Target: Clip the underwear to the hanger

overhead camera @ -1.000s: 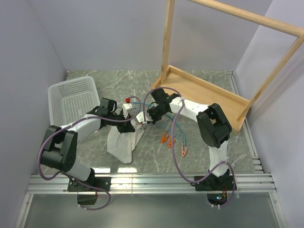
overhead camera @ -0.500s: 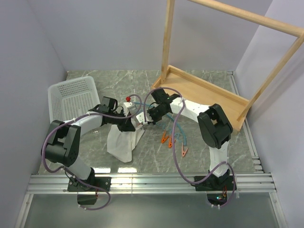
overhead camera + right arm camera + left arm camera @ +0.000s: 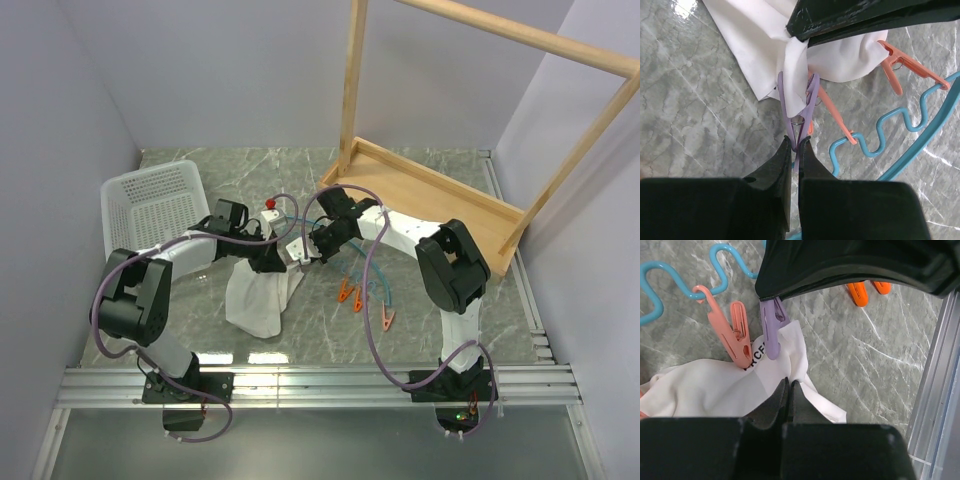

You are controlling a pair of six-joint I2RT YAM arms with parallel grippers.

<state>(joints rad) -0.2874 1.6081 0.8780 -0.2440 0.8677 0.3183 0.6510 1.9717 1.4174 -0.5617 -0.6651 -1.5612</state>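
**Two grippers meeting at the upper edge of the cloth, mid-bench**

*Top view.* The left gripper [image 3: 279,258] and the right gripper [image 3: 316,243] meet near the middle of the bench, a little left of centre. The underwear [image 3: 257,300] trails from them toward the near edge. Its lower hem stops short of the aluminium rail [image 3: 320,378], with a strip of bare marble between. The hanger [image 3: 377,287] lies flat just right of the cloth, its orange clips [image 3: 347,292] pointing at the near edge. Open marble shows between the hanger and the right edge. The white basket [image 3: 150,205] sits in the far-left corner, well apart from the cloth. The wooden rack [image 3: 430,190] fills the far-right corner, its base tray running slantwise toward the right edge.

*Left wrist view.* The left fingers are pressed together, pinching a fold of the underwear just below its printed waistband. A purple clip [image 3: 771,335] overlaps the cloth's top corner. Beside it a pink clip [image 3: 737,337], hooked on the hanger's wavy bar, touches the same edge. The rail runs down the right side of this view, with bare marble between it and the cloth.

*Right wrist view.* The right fingers are closed on the handle ends of the purple clip. The clip's two arms straddle a bunched fold of the cloth.
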